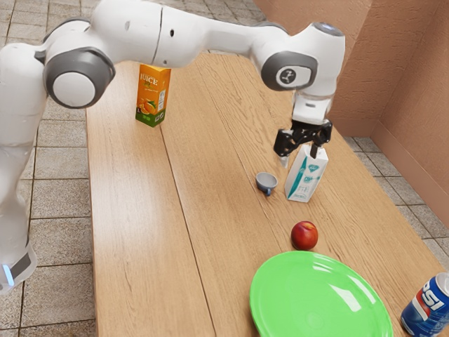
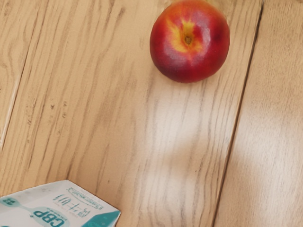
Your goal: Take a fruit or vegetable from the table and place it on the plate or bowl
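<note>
The apple (image 1: pixel 304 235) sits on the wooden table (image 1: pixel 140 232), just off the far rim of the green plate (image 1: pixel 319 298) and not on it. It is near the gripper (image 1: pixel 302 149) but not under it: the hand hangs above the table further from the plate, and the fruit lies on bare wood between hand and plate. The black fingers are spread apart with nothing pinched between them.

In the wrist view the apple (image 2: pixel 189 40) is round, red with a yellow patch around its stem dimple, and that dimple faces up toward the camera. So its core stands roughly upright, and it has no clear long axis along the table (image 2: pixel 142 142).

A white and teal carton (image 1: pixel 306 174) stands upright right at the gripper, its top overlapping one finger in the exterior view; whether they touch I cannot tell. A corner of the carton (image 2: pixel 57 208) shows in the wrist view, well apart from the fruit.

A small grey-blue cup (image 1: pixel 266 182) lies just beside the carton. An orange juice box (image 1: pixel 153 95) stands at the far end of the table. A blue soda can (image 1: pixel 426 305) stands beside the plate at the exterior view's right.
</note>
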You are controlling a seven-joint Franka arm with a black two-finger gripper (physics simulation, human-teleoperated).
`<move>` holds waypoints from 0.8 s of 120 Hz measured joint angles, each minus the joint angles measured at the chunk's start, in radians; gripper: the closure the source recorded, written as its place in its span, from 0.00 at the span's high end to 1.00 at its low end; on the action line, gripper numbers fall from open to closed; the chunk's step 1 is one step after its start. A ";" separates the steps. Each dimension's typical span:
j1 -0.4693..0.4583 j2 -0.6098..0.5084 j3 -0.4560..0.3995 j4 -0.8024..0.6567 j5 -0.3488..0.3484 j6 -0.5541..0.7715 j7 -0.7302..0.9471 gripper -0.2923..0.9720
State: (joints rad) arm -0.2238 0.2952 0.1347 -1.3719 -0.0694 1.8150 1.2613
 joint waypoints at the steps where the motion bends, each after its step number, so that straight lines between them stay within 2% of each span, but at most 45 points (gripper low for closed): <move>1: 0.000 0.001 -0.006 0.000 0.003 0.006 0.004 0.77; 17: -0.002 0.066 -0.064 0.001 0.046 0.088 0.065 0.77; 43: 0.009 0.173 -0.131 0.004 0.059 0.162 0.139 0.77; 96: -0.007 0.206 -0.169 0.004 0.031 0.198 0.218 0.77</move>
State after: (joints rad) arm -0.2303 0.5009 -0.0345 -1.3676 -0.0386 2.0133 1.4795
